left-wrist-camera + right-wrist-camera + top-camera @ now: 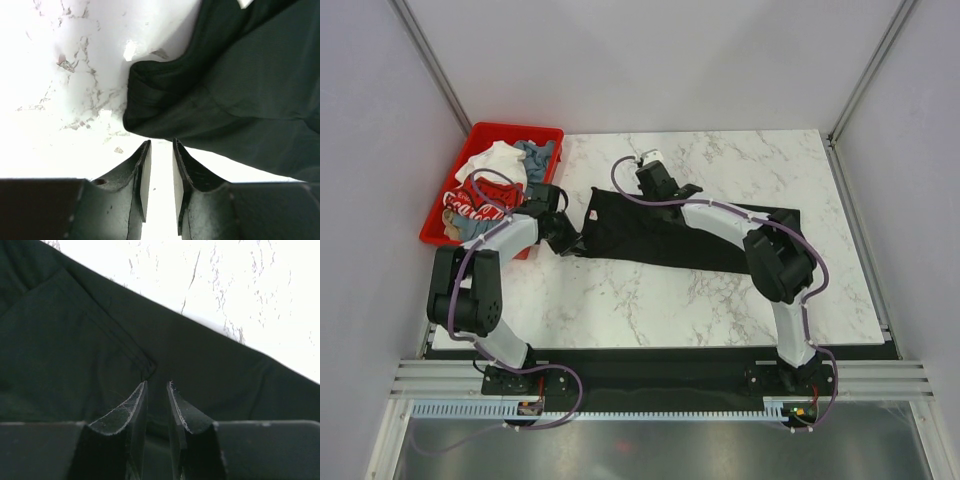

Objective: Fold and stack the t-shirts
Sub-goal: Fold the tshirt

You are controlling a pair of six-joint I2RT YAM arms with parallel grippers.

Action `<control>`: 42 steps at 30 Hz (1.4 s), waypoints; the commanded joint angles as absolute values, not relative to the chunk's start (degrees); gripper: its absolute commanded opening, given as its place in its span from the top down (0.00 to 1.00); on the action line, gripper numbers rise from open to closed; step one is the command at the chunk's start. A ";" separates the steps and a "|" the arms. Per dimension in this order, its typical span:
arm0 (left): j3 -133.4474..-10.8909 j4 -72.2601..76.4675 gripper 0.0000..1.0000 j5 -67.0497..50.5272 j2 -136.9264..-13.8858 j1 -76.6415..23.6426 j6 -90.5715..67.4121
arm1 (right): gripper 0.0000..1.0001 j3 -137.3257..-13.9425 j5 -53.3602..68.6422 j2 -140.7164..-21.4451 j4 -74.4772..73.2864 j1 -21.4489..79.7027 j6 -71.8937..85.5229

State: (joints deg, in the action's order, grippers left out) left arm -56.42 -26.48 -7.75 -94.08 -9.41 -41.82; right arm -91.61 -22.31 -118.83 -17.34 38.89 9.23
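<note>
— Judging the step from above, where do we stand with the table [720, 300] and the black t-shirt [660, 235]?

— The shirt lies across the middle of the marble as a long, flattened band running from left to right. It looks partly folded to us, with a further fold to make before it can start a stack.

— And the other t-shirts?

— We see the white one [495, 160], the red lettered one [470, 205] and the grey-blue one [535, 152] heaped in the red bin [485, 130] at the table's left edge, well apart from the work.

— So how do we do this fold well?

— We should take the band at matching points on one short end, lift it just enough to clear the marble, carry both arms across together, and lay the edges level so no crease is trapped underneath.

— What of the right gripper [157, 383]?

— Its jaws stand a little parted, low over the black cloth just beside a stitched seam [120, 340]. We see no fold caught between them, though we cannot tell whether the tips touch the fabric.

— And the left gripper [161, 142]?

— It is parted by a narrow gap too, with bare marble showing between its fingers [142, 170]. It holds nothing; the shirt's rounded left end lies just ahead of the tips.
</note>
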 commanded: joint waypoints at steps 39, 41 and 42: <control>-135.85 -26.46 0.65 -12.47 -146.86 -14.85 -35.59 | 0.04 -79.01 -23.48 -84.28 -18.02 23.47 22.33; -140.00 -26.54 0.63 -15.81 -144.94 -14.94 -35.86 | 0.04 -79.89 -22.42 -84.90 -19.25 23.47 22.06; -139.84 -26.28 0.63 -16.69 -143.54 -14.94 -36.29 | 0.04 -79.81 -22.15 -84.29 -19.34 23.38 22.06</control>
